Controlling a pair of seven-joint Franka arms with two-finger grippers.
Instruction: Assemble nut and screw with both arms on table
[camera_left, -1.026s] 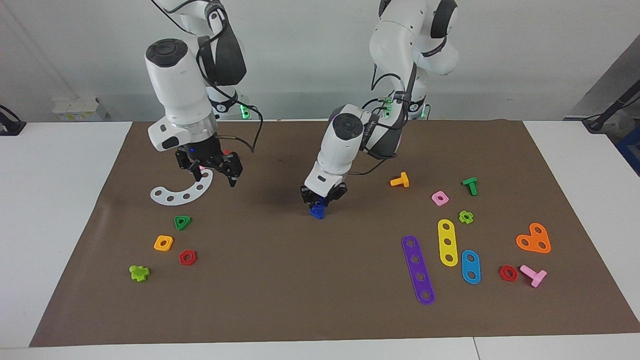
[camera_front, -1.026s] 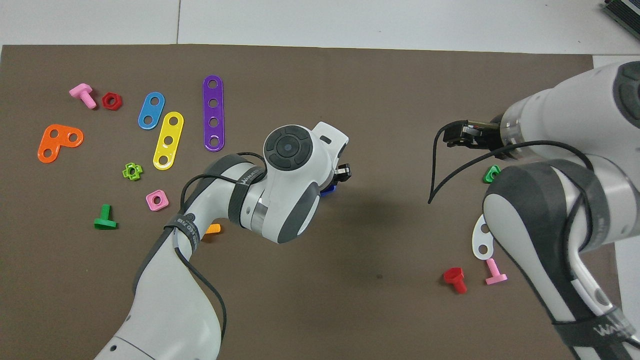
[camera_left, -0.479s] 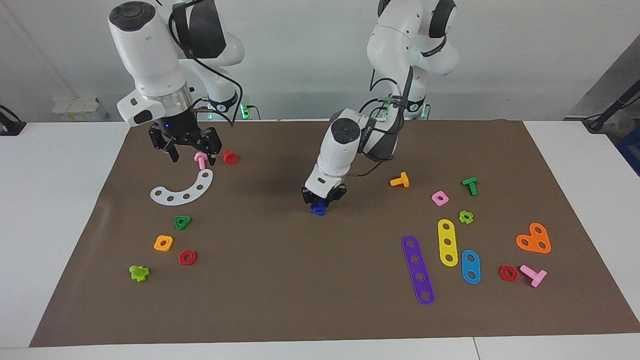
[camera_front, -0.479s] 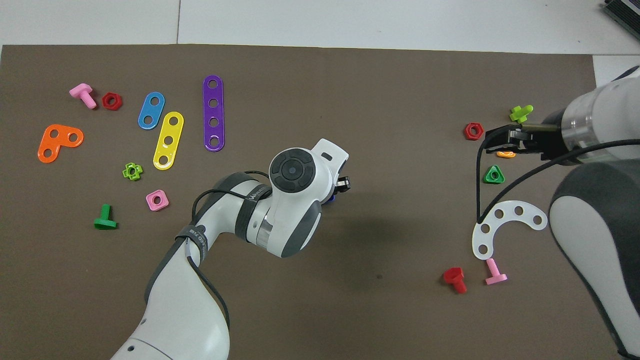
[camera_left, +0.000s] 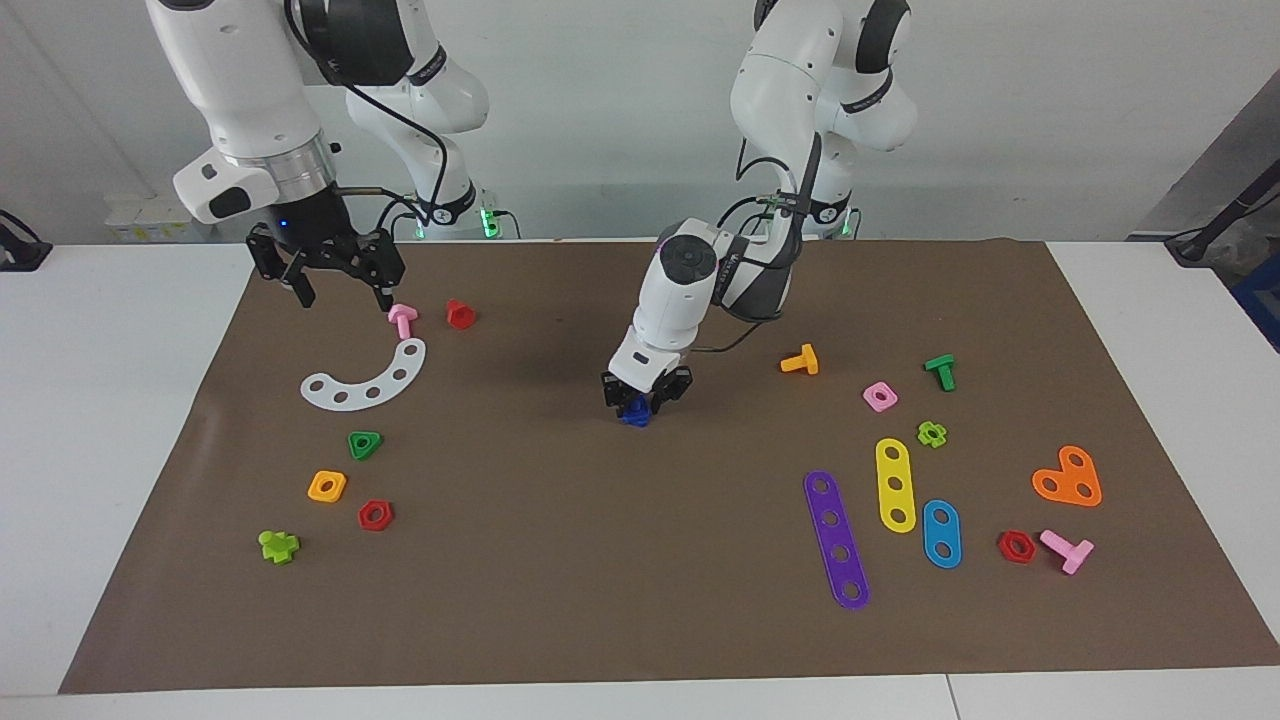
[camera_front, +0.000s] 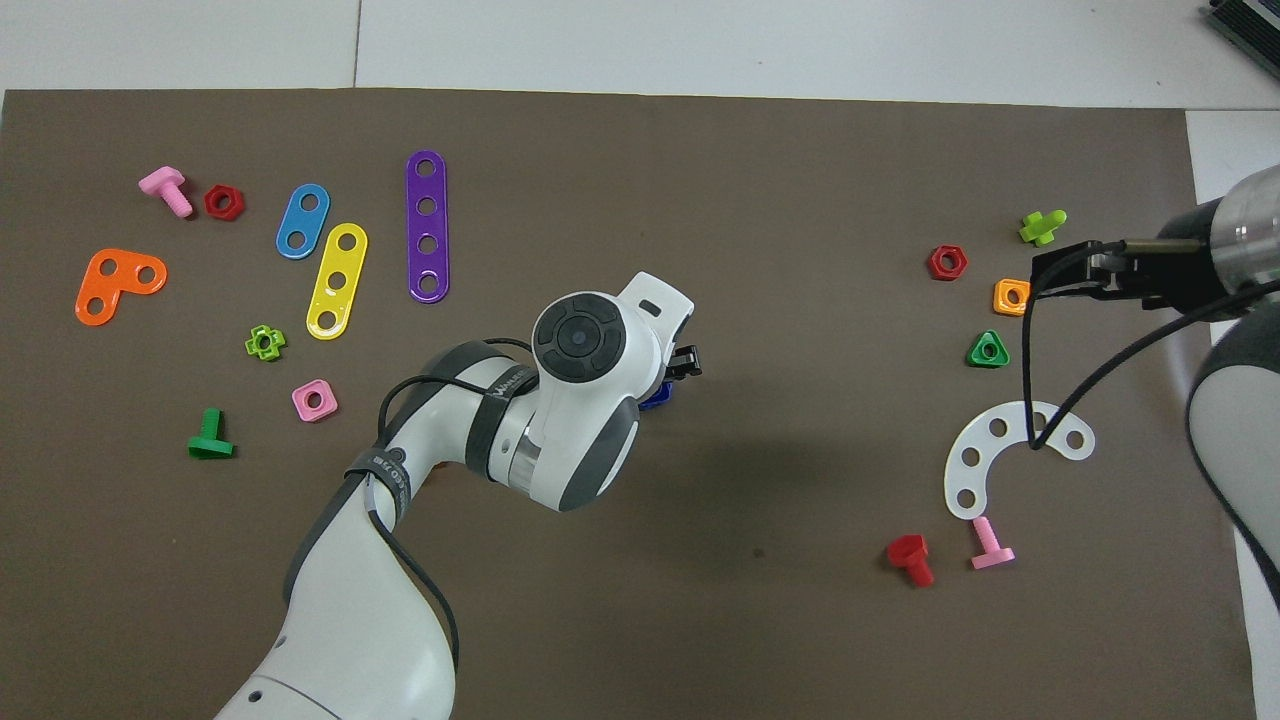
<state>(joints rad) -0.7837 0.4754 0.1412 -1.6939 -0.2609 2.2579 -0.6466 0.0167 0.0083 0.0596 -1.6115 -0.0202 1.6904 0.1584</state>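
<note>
The nut and screw show as one dark-blue lump (camera_left: 633, 416) on the brown mat (camera_left: 640, 600) of the table, mid-mat; I cannot tell the two apart. My left gripper (camera_left: 640, 398) points down onto the lump with its fingers opening around its top. In the overhead view only a blue edge (camera_front: 657, 398) shows under the left wrist. My right gripper (camera_left: 343, 292) is open and empty, raised over the mat's corner at the right arm's end, apart from the lump. In the overhead view the right gripper (camera_front: 1040, 272) hangs beside the orange square nut (camera_front: 1011, 296).
A pink bolt (camera_left: 402, 319), red bolt (camera_left: 460, 314) and white arc strip (camera_left: 365, 380) lie below the right gripper. An orange T bolt (camera_left: 800, 361), pink nut (camera_left: 880, 397), green bolt (camera_left: 940, 371) and coloured strips lie toward the left arm's end.
The right arm has lifted and pulled back from over the white arc toward its own corner of the mat, gripper still open. The left gripper has stayed on the blue lump.
</note>
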